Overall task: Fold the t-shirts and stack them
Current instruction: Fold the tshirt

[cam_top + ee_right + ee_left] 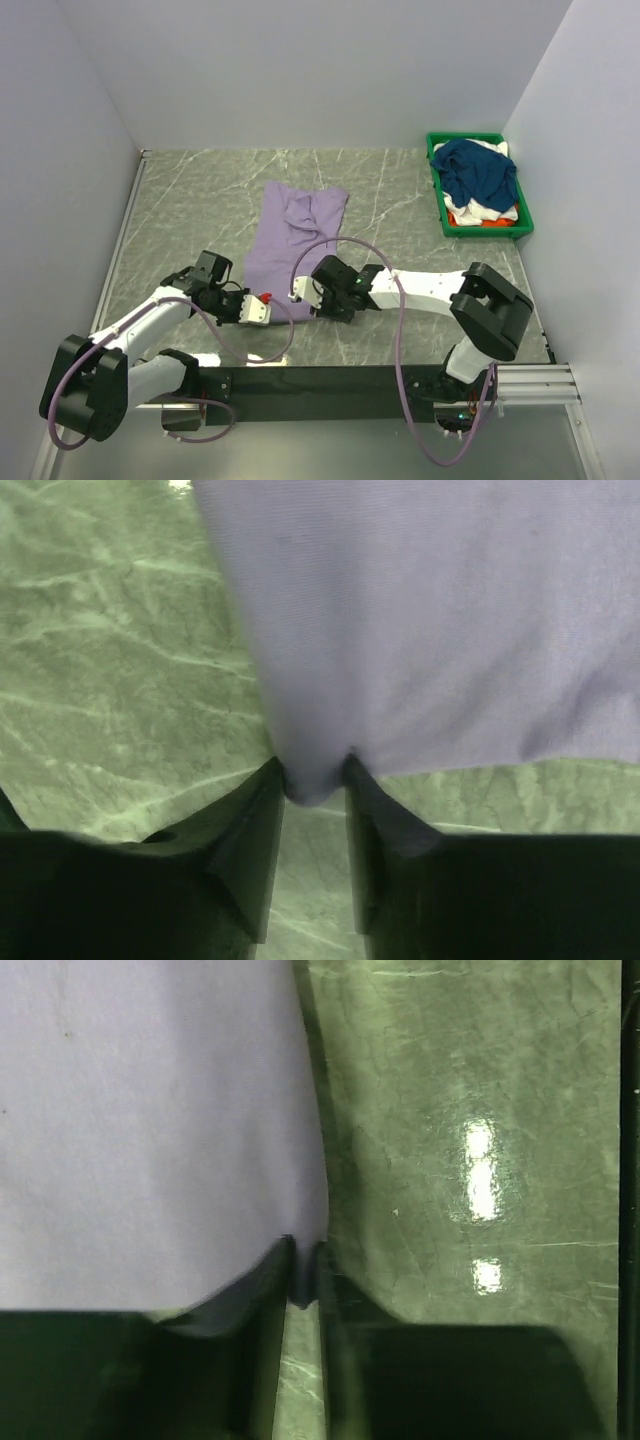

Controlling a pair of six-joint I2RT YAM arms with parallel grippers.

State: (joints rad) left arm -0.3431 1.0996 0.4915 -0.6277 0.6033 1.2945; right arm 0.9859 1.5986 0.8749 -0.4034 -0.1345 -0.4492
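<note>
Left gripper (262, 310) low at the table (400, 200), near-left of centre, jaws nearly together and pinched on a near corner of the lavender t-shirt (295, 235). In the left wrist view, the cloth (150, 1130) fills the upper left. Its corner tucks down between the fingertips (275, 1275), with bare marble to the right.

Shirt lies flat mid-table. Long axis runs near to far, the far end leaning a bit right toward the back wall and the near end pointing at the arm bases. Can't tell which end is the collar. Both grippers sit at its near end, the rest of the cloth stretching away beyond them.

Right gripper (300, 290) just right of the left one, at the shirt's near right edge. In the right wrist view, the fingers (262, 800) are clamped on a small fold of lavender cloth (420, 630), which touches both pads.

Far right: green bin (437, 195) at the back corner, well apart from the shirt, holding a crumpled navy t-shirt (480, 170) over a white garment (500, 212) and an orange garment (478, 221).
</note>
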